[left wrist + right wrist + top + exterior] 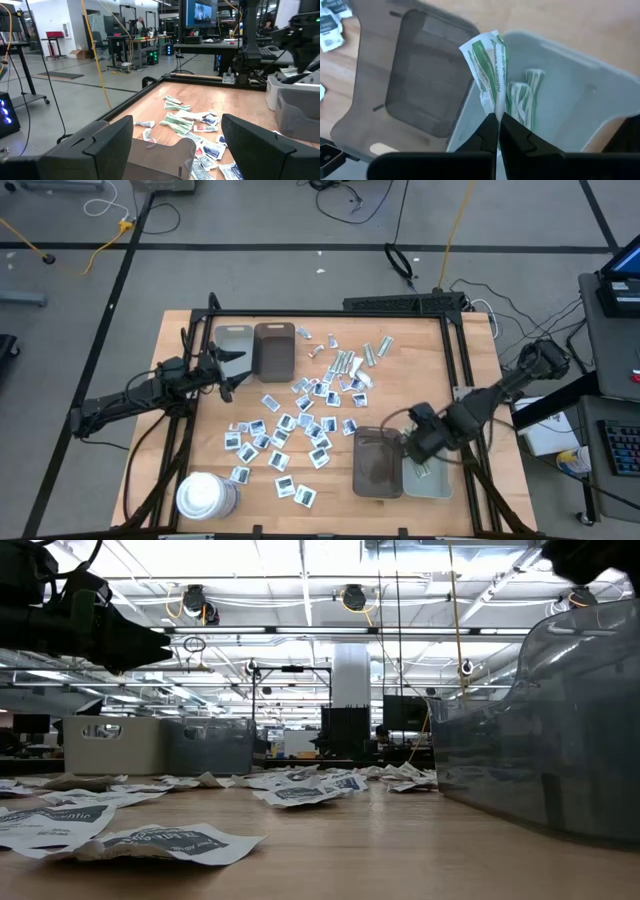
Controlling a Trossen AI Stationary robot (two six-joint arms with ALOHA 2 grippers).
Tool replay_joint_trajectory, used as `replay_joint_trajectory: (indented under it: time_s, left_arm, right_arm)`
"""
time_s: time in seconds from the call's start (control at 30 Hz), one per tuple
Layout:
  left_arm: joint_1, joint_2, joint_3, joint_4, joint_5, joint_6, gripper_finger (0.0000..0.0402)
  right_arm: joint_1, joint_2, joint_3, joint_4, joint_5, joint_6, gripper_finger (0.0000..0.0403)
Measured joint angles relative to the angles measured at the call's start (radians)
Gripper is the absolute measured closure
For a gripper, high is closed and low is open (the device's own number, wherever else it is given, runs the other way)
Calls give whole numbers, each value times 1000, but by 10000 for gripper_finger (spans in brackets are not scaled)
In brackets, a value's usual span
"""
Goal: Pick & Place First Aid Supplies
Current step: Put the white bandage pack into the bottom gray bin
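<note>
Small white packets with dark-blue print lie scattered over the middle of the table, with pale green-and-white wrapped strips behind them. My right gripper hangs over the near-right grey tray, shut on one strip. More strips lie inside that tray. A brown tray stands against its left side. My left gripper waits open and level at the table's left, in front of a far-left grey tray and brown tray, touching nothing. My right gripper pinches one end of the green-and-white strip between its two fingertips. The fingers come from above, pointing steeply down. The strip hangs below them, lifted clear, over the grey tray's rim on the side of the brown tray.
A large white cylinder stands at the table's near left. Black rails frame the table's sides. In the low view the brown tray's wall rises at the right and packets lie flat in front.
</note>
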Motion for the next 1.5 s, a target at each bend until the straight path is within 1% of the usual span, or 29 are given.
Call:
replay_joint_trajectory:
  time_s: [0.1,0.27,0.4,0.6,0.87,1.0,1.07,1.17,1.23,1.3,1.4,1.5]
  left_arm:
    - [0,0,0,0,0,0,96]
    - [0,0,0,0,0,0,96]
    - [0,0,0,0,0,0,96]
    - [0,0,0,0,0,0,96]
    - [0,0,0,0,0,0,96]
    - [0,0,0,0,0,0,96]
    - [0,0,0,0,0,0,96]
    - [0,0,0,0,0,0,96]
    - [0,0,0,0,0,0,96]
    - [0,0,0,0,0,0,96]
    - [0,0,0,0,0,0,96]
    - [0,0,0,0,0,0,96]
  right_arm:
    - [82,0,0,0,48,94,403]
    - [174,0,0,-10,48,209,403]
    - [213,0,-4,-2,46,264,403]
    - [227,21,-84,119,43,271,403]
    - [226,67,-240,320,42,259,403]
    - [225,66,-294,361,35,255,403]
    - [225,66,-304,362,20,239,402]
    - [225,66,-306,364,34,224,397]
    - [225,66,-306,373,66,220,391]
    - [225,66,-302,378,76,203,379]
    - [225,66,-302,380,76,198,348]
    - [225,64,-302,380,70,191,309]
